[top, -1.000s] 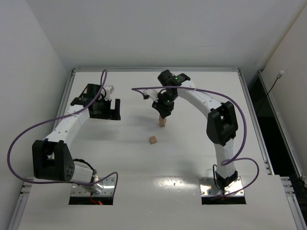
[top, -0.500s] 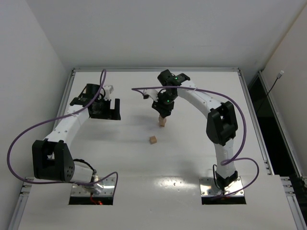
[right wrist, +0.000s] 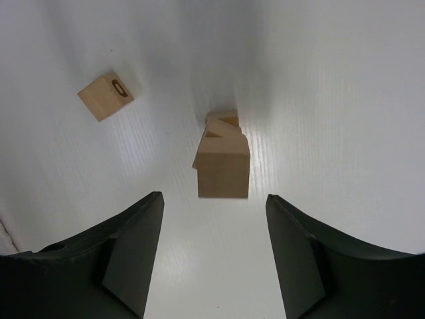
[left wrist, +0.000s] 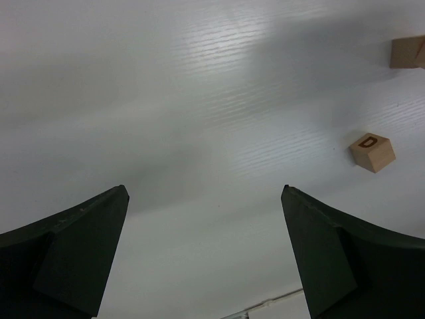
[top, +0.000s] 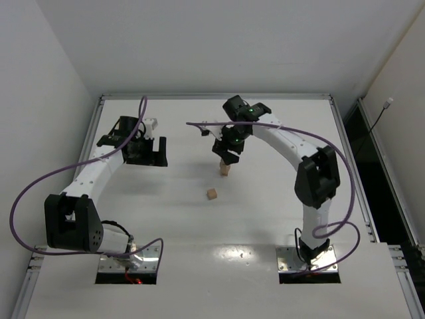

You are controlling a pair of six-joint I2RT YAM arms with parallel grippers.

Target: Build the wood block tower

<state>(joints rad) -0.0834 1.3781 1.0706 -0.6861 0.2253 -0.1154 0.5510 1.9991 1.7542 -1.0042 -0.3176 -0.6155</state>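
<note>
Nearly there: tower (right wrist: 223, 174) about three high, your right tool (top: 227, 159) above it parted, empty; left tool (left wrist: 204, 193) wide, empty; one block (right wrist: 105, 96) near tower unstacked.

wood block tower (right wrist: 222, 163): light tan, plain faces.
loose block (left wrist: 372, 151): light tan; dark brown letter "d" on the upper face.
table (top: 166, 226): glossy white, fine ribbed lines.
left gripper (left wrist: 204, 193): matt black.
right gripper (right wrist: 214, 197): matt black.
left arm (top: 99, 169), right arm (top: 285, 139): white shells, black joints.
cables (top: 199, 122): purple.
wrist light (top: 245, 110): green.
</note>
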